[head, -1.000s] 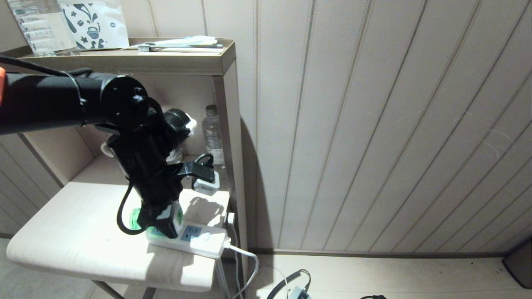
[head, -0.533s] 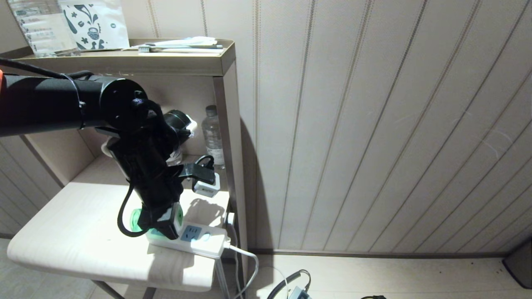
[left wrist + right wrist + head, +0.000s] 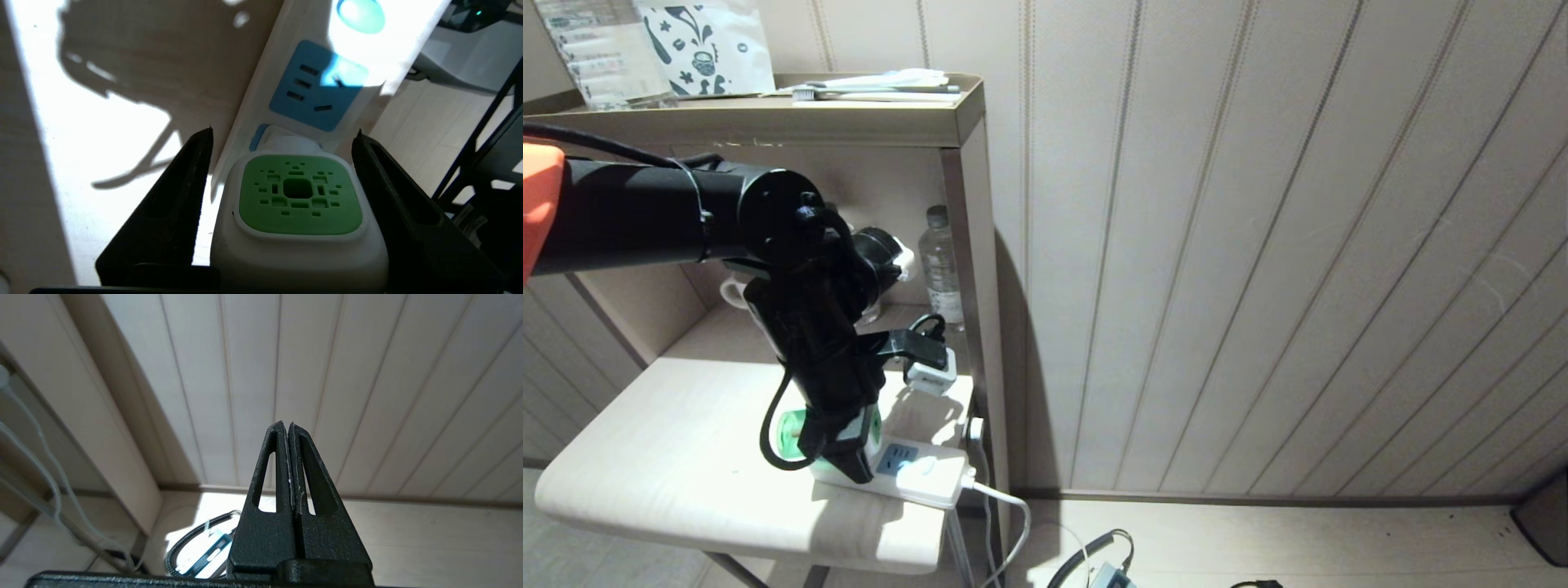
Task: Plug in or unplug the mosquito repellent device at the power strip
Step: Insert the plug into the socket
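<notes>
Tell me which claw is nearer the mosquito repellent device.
Left. The left claw straddles the mosquito repellent device, one finger on each side with gaps. The right claw hangs away from the shelf, facing the wall.

No legible text or numbers anywhere; only printed drawings on the white bag (image 3: pixel 707 45) atop the shelf (image 3: pixel 849 122).

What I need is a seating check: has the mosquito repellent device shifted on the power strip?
No: the mosquito repellent device stays put on the power strip.

Beige panelled wall (image 3: pixel 1258 245), wooden shelf unit (image 3: pixel 964 122), bright table (image 3: pixel 670 465).
</notes>
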Robot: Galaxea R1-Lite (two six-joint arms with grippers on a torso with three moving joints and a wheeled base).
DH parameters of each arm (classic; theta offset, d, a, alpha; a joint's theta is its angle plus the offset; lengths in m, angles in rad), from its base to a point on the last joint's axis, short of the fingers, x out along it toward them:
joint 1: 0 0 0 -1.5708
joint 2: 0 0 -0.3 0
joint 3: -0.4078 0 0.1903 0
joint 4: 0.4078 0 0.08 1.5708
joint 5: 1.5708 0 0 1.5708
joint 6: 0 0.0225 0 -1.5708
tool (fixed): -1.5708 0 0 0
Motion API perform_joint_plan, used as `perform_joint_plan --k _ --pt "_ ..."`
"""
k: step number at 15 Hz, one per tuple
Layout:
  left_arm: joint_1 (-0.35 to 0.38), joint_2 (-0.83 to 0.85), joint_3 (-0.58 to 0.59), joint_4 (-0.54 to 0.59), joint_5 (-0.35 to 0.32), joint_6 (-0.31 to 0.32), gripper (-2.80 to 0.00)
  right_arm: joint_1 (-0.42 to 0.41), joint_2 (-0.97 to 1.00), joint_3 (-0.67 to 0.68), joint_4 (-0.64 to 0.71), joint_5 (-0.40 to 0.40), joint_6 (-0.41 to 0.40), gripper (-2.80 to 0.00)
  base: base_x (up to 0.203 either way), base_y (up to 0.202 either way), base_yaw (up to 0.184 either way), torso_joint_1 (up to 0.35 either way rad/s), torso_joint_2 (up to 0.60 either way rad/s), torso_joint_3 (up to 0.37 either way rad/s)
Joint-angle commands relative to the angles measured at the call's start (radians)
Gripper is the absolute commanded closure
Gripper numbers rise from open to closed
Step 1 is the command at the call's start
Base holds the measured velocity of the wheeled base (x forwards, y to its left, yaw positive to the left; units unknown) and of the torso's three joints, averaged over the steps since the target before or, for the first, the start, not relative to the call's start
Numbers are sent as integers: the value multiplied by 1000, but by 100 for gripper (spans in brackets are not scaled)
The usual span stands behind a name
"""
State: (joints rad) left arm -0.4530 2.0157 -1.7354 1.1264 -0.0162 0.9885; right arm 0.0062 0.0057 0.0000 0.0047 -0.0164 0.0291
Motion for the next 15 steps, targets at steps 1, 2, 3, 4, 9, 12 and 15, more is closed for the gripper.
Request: perform_joint_plan --k 1,2,3,4,9,12,15 --pt "0 -8 -6 2 1 7 -280 -2 0 0 0 0 0 0 0 0 0 0 0 0" --pt "0 -9 -6 -15 2 9 -280 -2 0 0 0 0 0 0 0 0 0 0 0 0" --pt "2 -8 -7 -45 5 9 -280 0 0 0 0 0 0 0 0 0 0 0 0 0" --pt "2 -8 -10 -57 5 9 -280 -2 0 0 0 0 0 0 0 0 0 0 0 0" --pt "4 -23 -9 -51 7 9 -280 -1 0 0 0 0 0 0 0 0 0 0 0 0" --pt "22 -42 -13 -34 16 15 -280 -2 0 0 0 0 0 0 0 0 0 0 0 0" --pt "36 -43 -30 -16 16 16 -280 -2 0 0 0 0 0 0 0 0 0 0 0 0"
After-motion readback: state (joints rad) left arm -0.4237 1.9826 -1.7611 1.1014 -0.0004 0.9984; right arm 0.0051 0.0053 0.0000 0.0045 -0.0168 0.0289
